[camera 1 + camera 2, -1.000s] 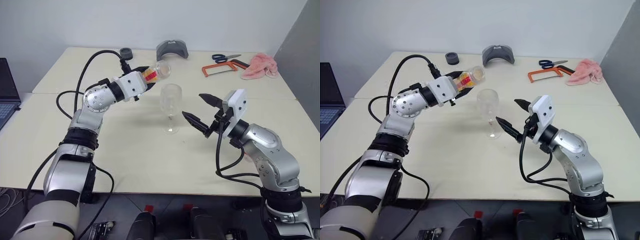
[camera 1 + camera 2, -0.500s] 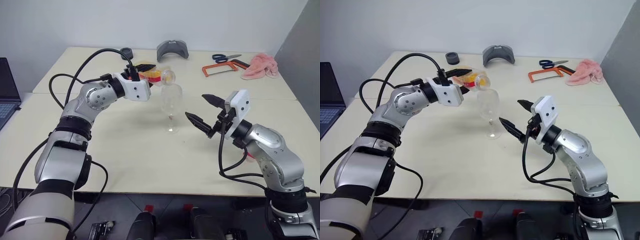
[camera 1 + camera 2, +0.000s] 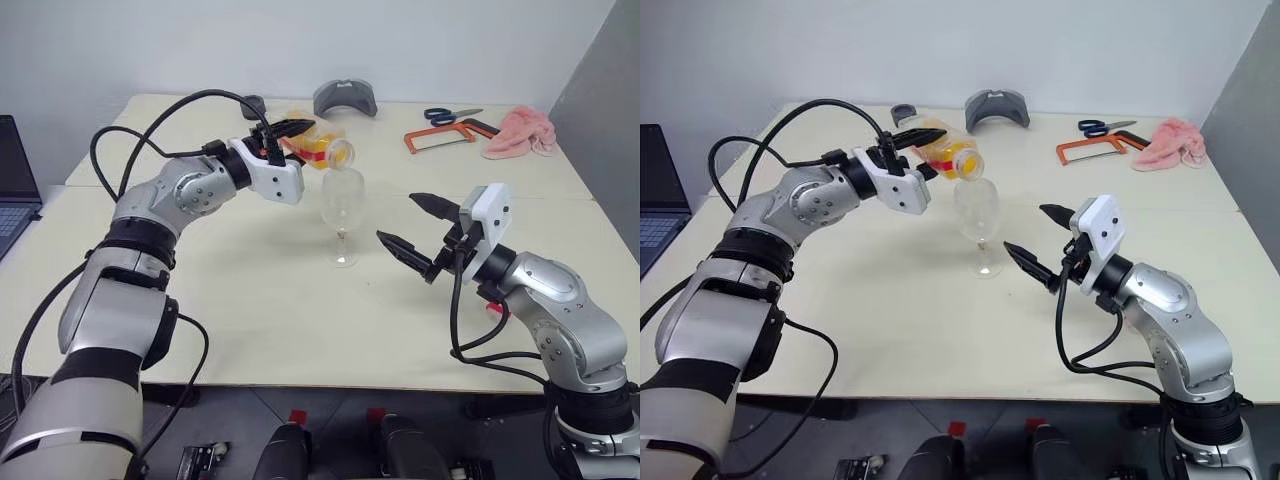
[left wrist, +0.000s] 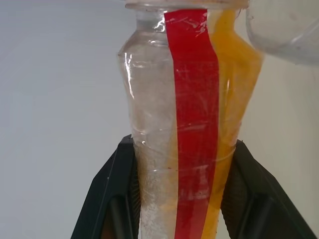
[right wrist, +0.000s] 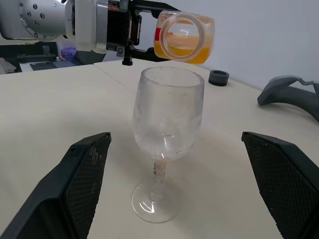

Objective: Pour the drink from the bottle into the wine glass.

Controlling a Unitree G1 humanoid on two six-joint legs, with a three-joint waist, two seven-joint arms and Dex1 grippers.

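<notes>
My left gripper (image 3: 297, 137) is shut on the bottle (image 3: 318, 145), a clear plastic one with a red stripe. The bottle lies tilted, with its open mouth just above the rim of the wine glass (image 3: 342, 205). The orange drink (image 5: 185, 50) lies along the bottle's lower side, up to the mouth. The glass (image 5: 168, 119) stands upright on the table, and I see no liquid in its bowl. In the left wrist view the black fingers (image 4: 107, 199) clamp the bottle (image 4: 189, 124) from both sides. My right gripper (image 3: 396, 217) is open, just right of the glass and apart from it.
At the table's far side lie blue scissors (image 3: 450, 115), an orange-framed saw (image 3: 445, 137), a pink cloth (image 3: 520, 130), a grey curved object (image 3: 344, 98) and a small black ring (image 3: 904, 110). A laptop (image 3: 15, 180) sits at the left edge.
My left wrist has rolled and tipped the bottle's mouth down over the glass rim. The right gripper has stayed open beside the glass.
</notes>
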